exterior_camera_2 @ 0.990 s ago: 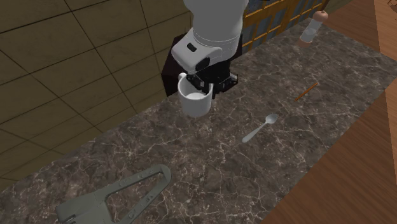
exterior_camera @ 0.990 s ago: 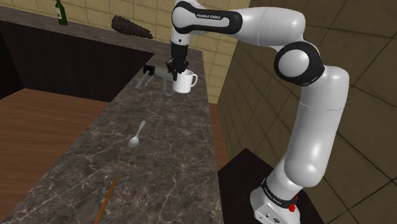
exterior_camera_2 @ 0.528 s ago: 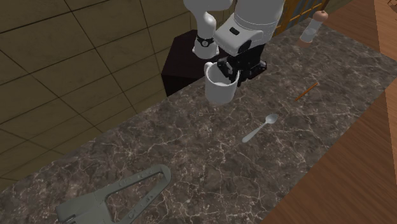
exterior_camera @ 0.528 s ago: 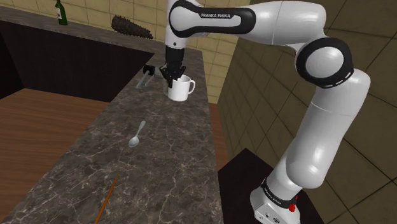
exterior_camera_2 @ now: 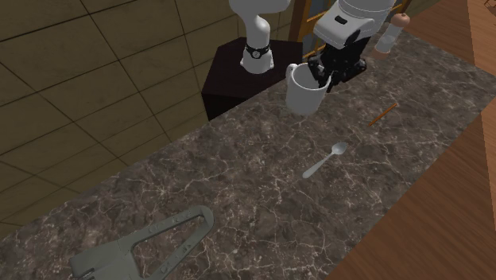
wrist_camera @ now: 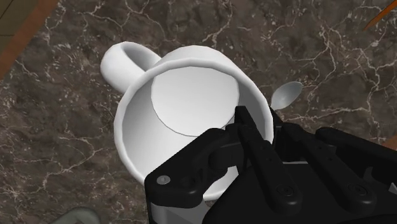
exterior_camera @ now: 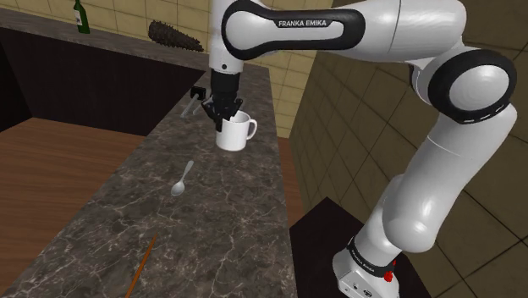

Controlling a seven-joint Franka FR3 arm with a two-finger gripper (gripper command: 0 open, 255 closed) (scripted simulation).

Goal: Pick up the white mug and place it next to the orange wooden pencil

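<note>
Hanging mug: white mug [exterior_camera: 234, 134] [exterior_camera_2: 304, 91] [wrist_camera: 184, 95], mouth up, carried under the gripper and apparently clear of the surface; how far clear I cannot tell. Its handle points to the shoulder view's right.
Grip: black gripper [exterior_camera: 222, 112] [exterior_camera_2: 327, 73] [wrist_camera: 254, 127] comes down from above and is closed onto the mug's rim. The wrist view shows one finger inside the cup and the other outside the wall, on the side opposite the handle.
Mug interior: plain white, flat bottom visible, nothing in it.
Below the mug: dark veined marble counter [exterior_camera: 220, 220] [exterior_camera_2: 238, 191], near its edge on the stand side.
Spoon: grey spoon [exterior_camera: 182, 179] [exterior_camera_2: 324, 161] [wrist_camera: 286, 95] lies flat on the counter, between the mug and the pencil, apart from both.
Pencil: orange pencil [exterior_camera: 140, 266] [exterior_camera_2: 384, 113] [wrist_camera: 382, 14] lies flat toward the grinder's end of the counter, a short way from the mug.
Grey tool: flat grey frame-shaped piece [exterior_camera_2: 135, 246] on the counter at the opposite end, well apart from the mug.
Grinder: clear mill with a brown top [exterior_camera_2: 393, 32], upright at the counter's end beyond the pencil.
Back ledge: green bottle [exterior_camera: 81, 17] upright; dark bristly object [exterior_camera: 175, 35] lying beside it.
Stand: dark box [exterior_camera: 321, 229] against the tiled wall, with the white arm [exterior_camera: 440, 169] arching over the counter.
</note>
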